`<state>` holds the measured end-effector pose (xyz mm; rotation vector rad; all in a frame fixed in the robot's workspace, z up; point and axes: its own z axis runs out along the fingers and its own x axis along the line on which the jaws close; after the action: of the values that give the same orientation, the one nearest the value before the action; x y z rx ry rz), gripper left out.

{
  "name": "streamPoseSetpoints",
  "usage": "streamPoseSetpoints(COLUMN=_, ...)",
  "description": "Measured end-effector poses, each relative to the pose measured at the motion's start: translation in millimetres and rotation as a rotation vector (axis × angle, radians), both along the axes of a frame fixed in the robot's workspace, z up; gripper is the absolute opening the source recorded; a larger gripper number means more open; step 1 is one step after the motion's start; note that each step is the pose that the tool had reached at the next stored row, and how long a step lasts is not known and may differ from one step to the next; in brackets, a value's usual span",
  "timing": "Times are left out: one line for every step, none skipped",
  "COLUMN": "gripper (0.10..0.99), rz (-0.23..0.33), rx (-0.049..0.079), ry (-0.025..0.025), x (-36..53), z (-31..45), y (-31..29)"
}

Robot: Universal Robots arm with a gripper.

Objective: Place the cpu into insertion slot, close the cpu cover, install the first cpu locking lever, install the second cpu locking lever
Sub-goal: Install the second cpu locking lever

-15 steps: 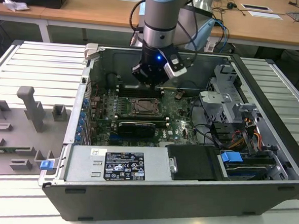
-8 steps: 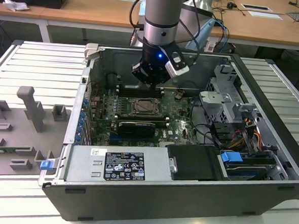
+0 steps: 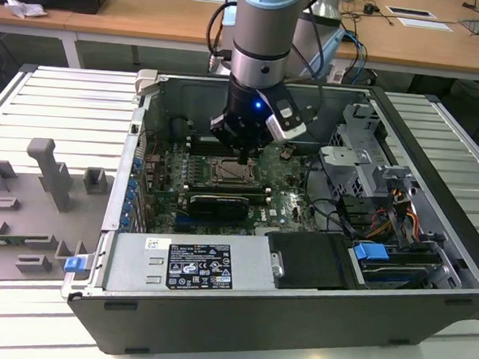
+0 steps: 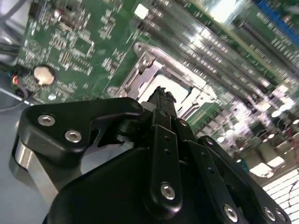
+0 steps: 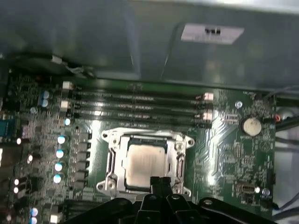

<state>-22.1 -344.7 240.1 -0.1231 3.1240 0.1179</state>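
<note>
Open tower PC case (image 3: 433,199), dark grey sheet metal, lies on its side on a ribbed pale metal table (image 3: 57,103). Green motherboard (image 3: 283,194) inside, dense with small components. The arm (image 3: 265,34), silver and blue-grey tube sections, reaches down into the case; the black gripper (image 3: 242,158) hangs right over the socket area.

In the first wrist view the cpu (image 5: 146,161), a flat square with a matte pale beige-silver face, sits in the insertion slot (image 5: 178,161). The cpu cover (image 5: 145,138), a thin shiny silver frame with a big central window, lies flat around the chip, with the chip face showing through the window. The gripper (image 5: 160,181) tips are pressed together into a narrow black point, nothing between them, at the chip's near edge; I can't tell whether they touch it.

In the second wrist view the gripper (image 4: 161,93) has black jointed links with silver screws, and its fingertips (image 4: 159,99) are together just over the silvery socket frame (image 4: 145,70). A round silver coin cell (image 4: 42,74) sits on the board, well apart from the socket.

Four long narrow dark memory slots (image 5: 140,105) run in parallel beside the socket. A long black card (image 3: 213,204) lies just in front of the socket in the exterior view. Grey moulded fixtures (image 3: 48,176) stand on the table at the exterior view's left. A wooden desk (image 3: 152,11) is behind.
</note>
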Motion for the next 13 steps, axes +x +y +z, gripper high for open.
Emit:
streamPoseSetpoints(gripper=0.106, rz=0.0, rx=0.0, ry=-0.0001, x=0.0, z=-0.5, y=-5.5)
streamPoseSetpoints(gripper=0.106, rz=0.0, rx=0.0, ry=0.0, x=0.0, z=-0.8, y=-8.8)
streamPoseSetpoints(gripper=0.106, rz=0.0, rx=0.0, ry=0.0, x=0.0, z=-1.2, y=-12.1)
streamPoseSetpoints(gripper=0.106, rz=0.0, rx=0.001, ry=0.0, x=0.0, z=-1.6, y=-18.6)
streamPoseSetpoints(gripper=0.106, rz=0.0, rx=0.004, ry=-0.0001, x=-0.1, z=-1.8, y=-23.4)
streamPoseSetpoints(gripper=0.106, rz=0.0, rx=0.007, ry=0.0, x=-0.7, z=-1.9, y=-26.0)
streamPoseSetpoints(gripper=0.106, rz=0.001, rx=0.011, ry=0.0, x=-4.3, z=-2.0, y=-27.8)
streamPoseSetpoints(gripper=0.106, rz=0.002, rx=0.015, ry=0.0, x=-10.7, z=-2.2, y=-28.7)
streamPoseSetpoints(gripper=0.106, rz=0.003, rx=0.017, ry=0.0, x=-16.7, z=-2.4, y=-29.4)
streamPoseSetpoints(gripper=0.106, rz=0.003, rx=0.017, ry=-0.0001, x=-19.8, z=-2.7, y=-29.6)
streamPoseSetpoints(gripper=0.106, rz=0.004, rx=0.018, ry=-0.0001, x=-22.7, z=-3.2, y=-29.7)
streamPoseSetpoints(gripper=0.106, rz=0.005, rx=0.018, ry=0.0, x=-28.9, z=-5.0, y=-29.8)
streamPoseSetpoints(gripper=0.106, rz=0.006, rx=0.019, ry=0.0, x=-31.6, z=-6.5, y=-29.9)
